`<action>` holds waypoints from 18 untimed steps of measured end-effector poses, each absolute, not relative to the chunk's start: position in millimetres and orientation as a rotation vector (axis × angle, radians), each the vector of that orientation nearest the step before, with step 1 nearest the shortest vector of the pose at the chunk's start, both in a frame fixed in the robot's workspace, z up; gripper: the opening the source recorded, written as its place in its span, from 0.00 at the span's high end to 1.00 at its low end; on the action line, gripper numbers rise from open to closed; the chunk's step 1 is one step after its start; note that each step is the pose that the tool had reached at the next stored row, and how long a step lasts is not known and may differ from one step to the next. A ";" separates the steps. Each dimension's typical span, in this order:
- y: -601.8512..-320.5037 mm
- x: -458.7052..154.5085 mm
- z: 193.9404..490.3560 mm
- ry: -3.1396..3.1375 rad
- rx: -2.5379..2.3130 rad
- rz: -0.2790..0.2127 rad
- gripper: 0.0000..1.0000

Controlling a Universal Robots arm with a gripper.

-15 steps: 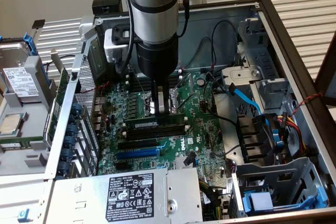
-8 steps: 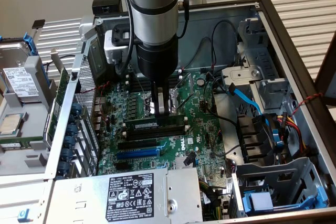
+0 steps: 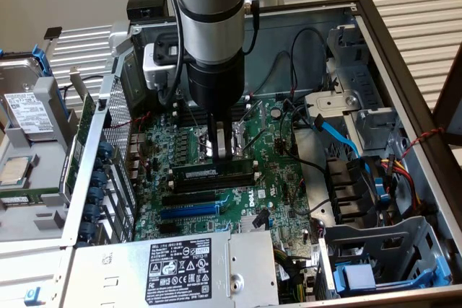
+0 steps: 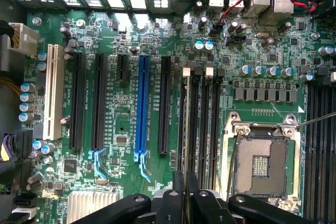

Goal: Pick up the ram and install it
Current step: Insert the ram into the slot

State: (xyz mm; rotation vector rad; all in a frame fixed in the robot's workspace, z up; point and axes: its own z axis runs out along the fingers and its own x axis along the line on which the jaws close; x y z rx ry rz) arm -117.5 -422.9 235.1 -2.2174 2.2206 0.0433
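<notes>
The ram (image 3: 202, 172) is a thin green stick with black chips. It stands on edge along one of the black memory slots (image 4: 202, 124) of the green motherboard (image 3: 278, 178). My gripper (image 3: 222, 151) comes straight down from above and is shut on the stick's upper edge near its middle. In the wrist view the ram (image 4: 186, 129) shows edge-on as a narrow line running away from my gripper (image 4: 186, 199), in line with the slot that has a white end clip (image 4: 186, 71). Whether the stick is pressed home I cannot tell.
The open CPU socket (image 4: 260, 163) lies just beside the memory slots, with a blue expansion slot (image 4: 142, 103) and black ones on the other side. The case holds a power supply (image 3: 180, 265), a blue cable (image 3: 339, 138) and a drive cage (image 3: 382, 250). A hard drive (image 3: 29, 113) lies outside.
</notes>
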 end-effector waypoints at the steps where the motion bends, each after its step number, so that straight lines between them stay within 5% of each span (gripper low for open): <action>1: -422.9 -117.6 235.0 2.221 -2.217 0.043 0.87; 18: -423.0 -118.2 232.5 2.224 -2.213 0.042 0.87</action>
